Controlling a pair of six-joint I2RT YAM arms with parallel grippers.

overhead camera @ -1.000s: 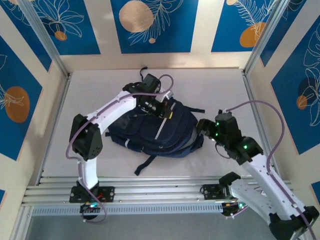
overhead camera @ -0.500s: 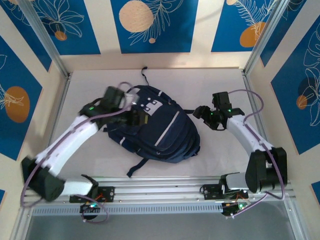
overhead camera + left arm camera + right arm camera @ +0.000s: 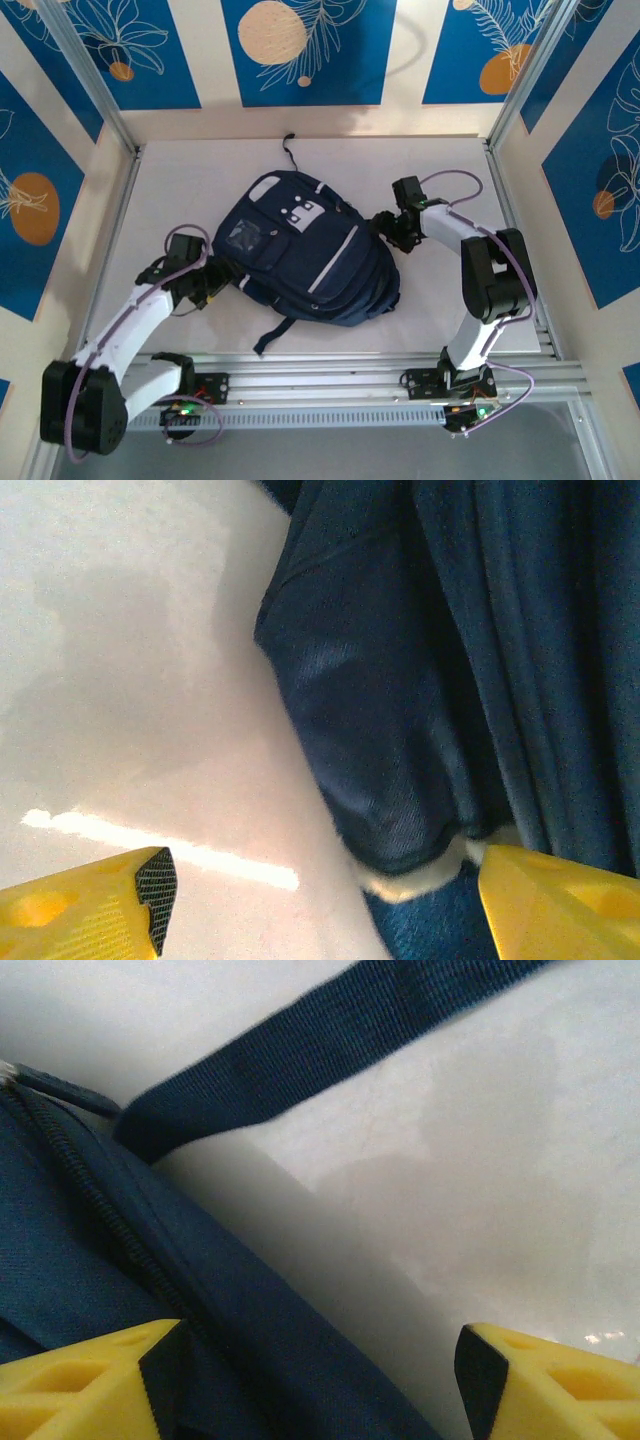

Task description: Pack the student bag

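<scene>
The student bag (image 3: 305,255), navy blue with pale grey stripes and patches, lies flat in the middle of the white table. My left gripper (image 3: 208,284) sits low at the bag's left edge, jaws open. In the left wrist view its yellow fingers (image 3: 95,910) stand wide apart over the table and the bag's navy fabric (image 3: 400,700), gripping nothing. My right gripper (image 3: 392,228) is at the bag's upper right edge, open. Between its yellow fingertips (image 3: 85,1375), the right wrist view shows the bag's zipped seam (image 3: 110,1240) and a dark strap (image 3: 330,1045).
A loose dark strap (image 3: 275,330) trails from the bag toward the near rail. A small top loop (image 3: 288,148) points to the back wall. Metal frame posts stand at the table's left and right sides.
My left arm has swung off the bag's top, down to its left edge, and its gripper has opened. The right arm has folded in closer to the bag's upper right.
</scene>
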